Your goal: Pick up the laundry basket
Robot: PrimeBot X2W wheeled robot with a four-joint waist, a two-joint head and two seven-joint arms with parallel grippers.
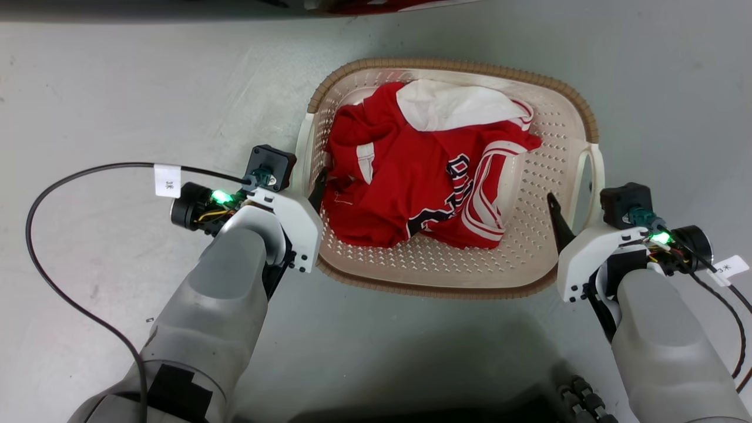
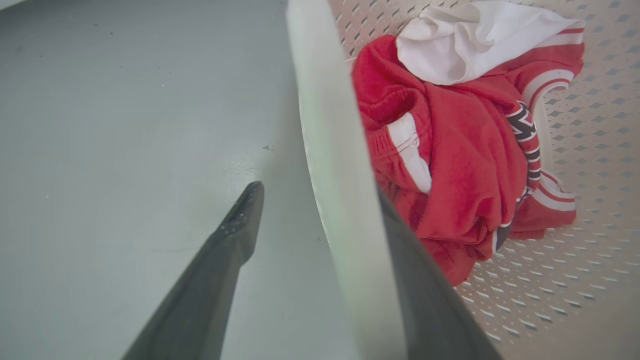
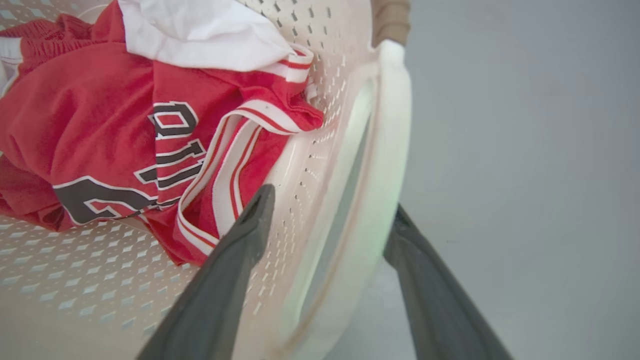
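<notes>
Head view, nearest first: two pale forearms rise from the bottom edge. At their ends the left tool (image 1: 305, 189) and the right tool (image 1: 578, 214) sit at the two short sides of the laundry basket (image 1: 529, 252). The basket stands between the arms on the grey floor (image 1: 117, 88), and it looks to rest flat there, not lifted.

In the left wrist view the left tool's fingers are apart. One dark finger (image 2: 240, 220) hangs outside over the floor, with a clear gap to the white left handle (image 2: 330, 150). The other runs inside the basket behind that handle. So the handle lies between them, unclamped.

The right wrist view shows the same on the other side. That tool's fingers are spread around the right handle (image 3: 390, 150), one inside along the perforated wall and one outside. Whether the outer one touches the handle I cannot tell, but the spread is wider than the handle, so I judge it not gripped.

Farther in, a red jersey (image 1: 411, 194) lies crumpled on the basket's bottom with a white cloth (image 1: 452, 106) over its far end. Beyond them runs the brown rim (image 1: 452, 63).

As for progress, the reach and the lining-up seem done (both handles are straddled). Closing on the handles and raising the basket are left. Both sides will likely need to rise together, or the load may slide.
</notes>
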